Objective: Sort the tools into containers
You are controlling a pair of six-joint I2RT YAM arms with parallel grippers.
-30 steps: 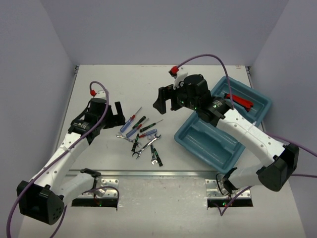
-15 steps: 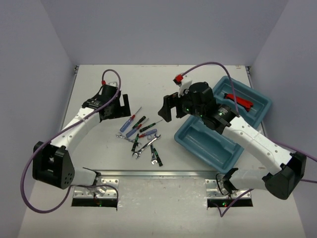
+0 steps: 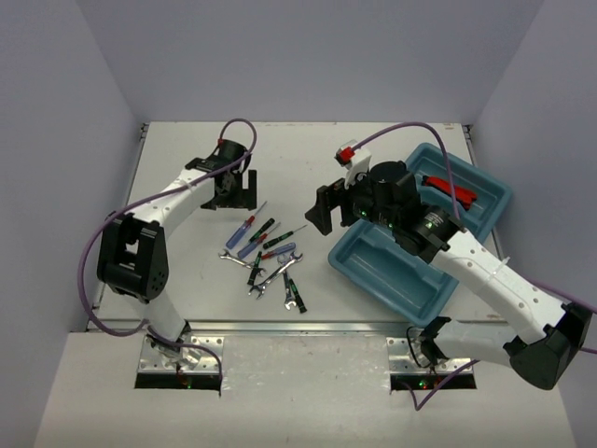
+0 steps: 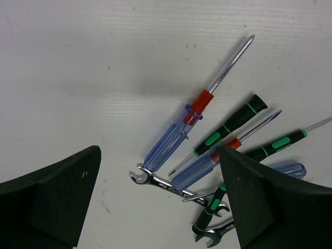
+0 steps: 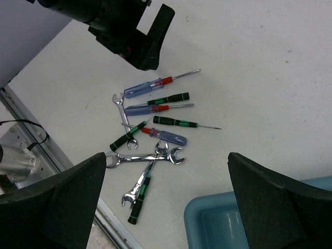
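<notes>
Farthest blue-handled screwdriver [image 3: 246, 224] lies diagonally, tip pointing far-right.

I read the worktop [image 3: 298, 154] as plain white. Tray [image 3: 392, 280] is teal-blue, with a red-handled tool [image 3: 450, 191] at the upper right of it. Blue screwdrivers [image 4: 174, 140]: clear blue handles, red collars. Thin screwdrivers [image 4: 231, 124]: black with green bands. Wrenches [image 5: 145, 157] silver. Left hand [image 3: 237, 198] and right hand [image 3: 326, 213] black, arm links [image 3: 485, 269] white, cables [image 3: 401, 123] purple.
</notes>
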